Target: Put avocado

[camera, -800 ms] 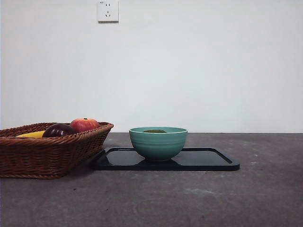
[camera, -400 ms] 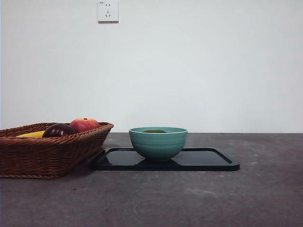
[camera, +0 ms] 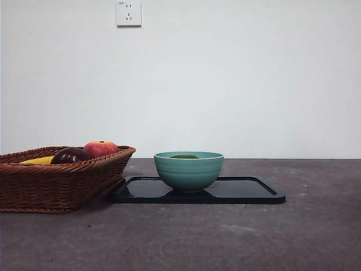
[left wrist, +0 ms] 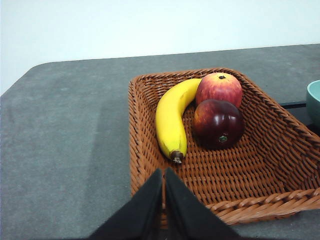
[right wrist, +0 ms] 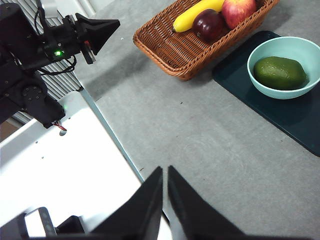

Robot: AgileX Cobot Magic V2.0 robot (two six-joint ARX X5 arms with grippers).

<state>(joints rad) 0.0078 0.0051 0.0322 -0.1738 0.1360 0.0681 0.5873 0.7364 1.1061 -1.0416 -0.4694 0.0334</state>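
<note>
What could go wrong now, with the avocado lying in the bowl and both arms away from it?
1. The avocado fills much of the bowl; a careless reach might tip the bowl on the dark tray.
2. The wicker basket stands very close to the tray, so an arm passing low could perhaps bump it.
3. Both grippers are shut and empty.

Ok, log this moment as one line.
avocado: in teal bowl | bowl: on tray | left gripper: shut, idle | right gripper: shut, idle
</note>
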